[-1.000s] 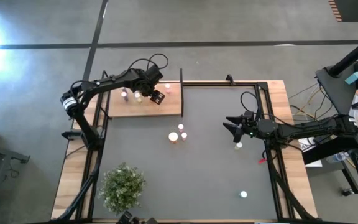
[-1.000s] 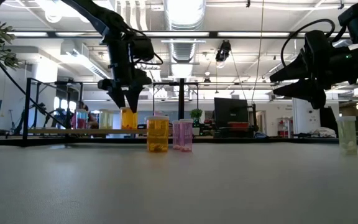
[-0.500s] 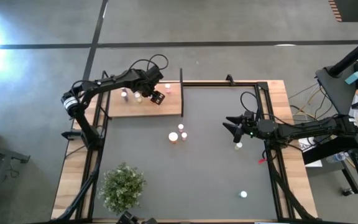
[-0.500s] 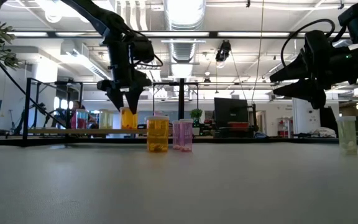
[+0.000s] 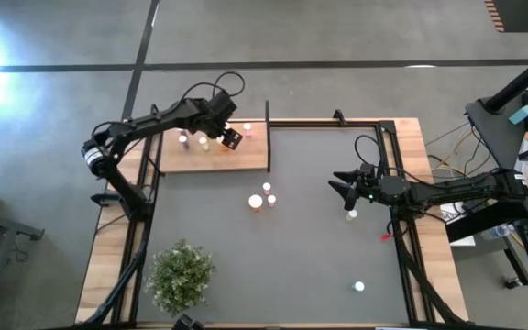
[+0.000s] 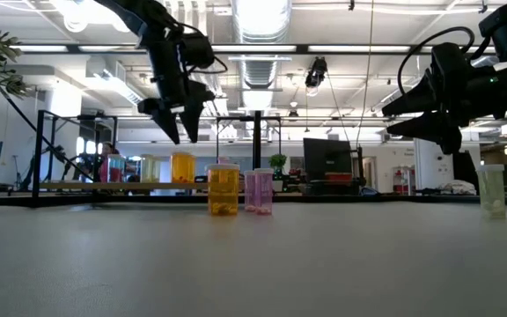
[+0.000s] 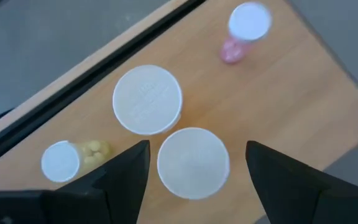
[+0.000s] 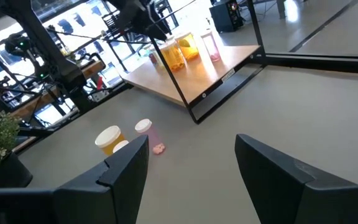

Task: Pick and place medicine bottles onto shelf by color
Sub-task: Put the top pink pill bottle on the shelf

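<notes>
My left gripper (image 5: 230, 138) (image 6: 181, 134) is open and empty above the light-wood shelf (image 5: 246, 158). Its fingers stand apart over two large white-capped bottles (image 7: 147, 99) (image 7: 193, 163) that stand upright on the shelf, without touching them. One of these is orange (image 6: 183, 167). A small yellow bottle (image 7: 60, 162) and a small pink one (image 7: 248, 22) also stand on the shelf. An orange bottle (image 5: 256, 202) (image 6: 224, 189) and two pink bottles (image 5: 270, 198) (image 6: 259, 191) stand mid-table. My right gripper (image 5: 341, 187) (image 8: 191, 168) is open and empty, above the table at its right, near a whitish bottle (image 5: 351, 214) (image 6: 492, 191).
A green bushy plant (image 5: 181, 273) stands at the near left. Another white-capped bottle (image 5: 359, 287) stands near the table's near right. Thin black rods (image 5: 267, 119) rise at the shelf's edges. A black frame rail (image 5: 328, 123) runs along the table's far edge.
My left gripper has gone up from around the orange bottle on the shelf and now hangs clear above it. The bottle stays upright on the shelf. My right gripper has kept still.
</notes>
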Tool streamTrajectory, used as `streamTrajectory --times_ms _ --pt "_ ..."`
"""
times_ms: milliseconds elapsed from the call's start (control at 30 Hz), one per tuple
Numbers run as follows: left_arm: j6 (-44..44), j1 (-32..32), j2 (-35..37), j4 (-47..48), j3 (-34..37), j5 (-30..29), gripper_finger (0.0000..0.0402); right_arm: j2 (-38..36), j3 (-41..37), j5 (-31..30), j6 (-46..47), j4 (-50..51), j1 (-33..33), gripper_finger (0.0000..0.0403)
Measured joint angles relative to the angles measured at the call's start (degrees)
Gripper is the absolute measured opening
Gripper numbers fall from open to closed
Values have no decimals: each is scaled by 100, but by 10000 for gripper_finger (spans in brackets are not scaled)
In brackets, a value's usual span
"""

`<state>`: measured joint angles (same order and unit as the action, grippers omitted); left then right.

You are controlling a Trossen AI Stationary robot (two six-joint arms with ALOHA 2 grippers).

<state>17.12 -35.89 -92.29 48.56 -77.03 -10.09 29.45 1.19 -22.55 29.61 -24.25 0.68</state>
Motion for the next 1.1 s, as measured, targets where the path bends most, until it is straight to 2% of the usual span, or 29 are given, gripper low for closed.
streamTrajectory --times_ms 333,800,1100 --pt "-831 541 516 -385 0 -85 249 -2 0 0 0 0 -1 228" --pt "-1660 2238 501 -918 243 -59 249 -1 -2 -1 -1 0 0 228" --pt "-1781 2791 406 -2450 1032 -57 249 -1 -2 0 0 6 1 228"
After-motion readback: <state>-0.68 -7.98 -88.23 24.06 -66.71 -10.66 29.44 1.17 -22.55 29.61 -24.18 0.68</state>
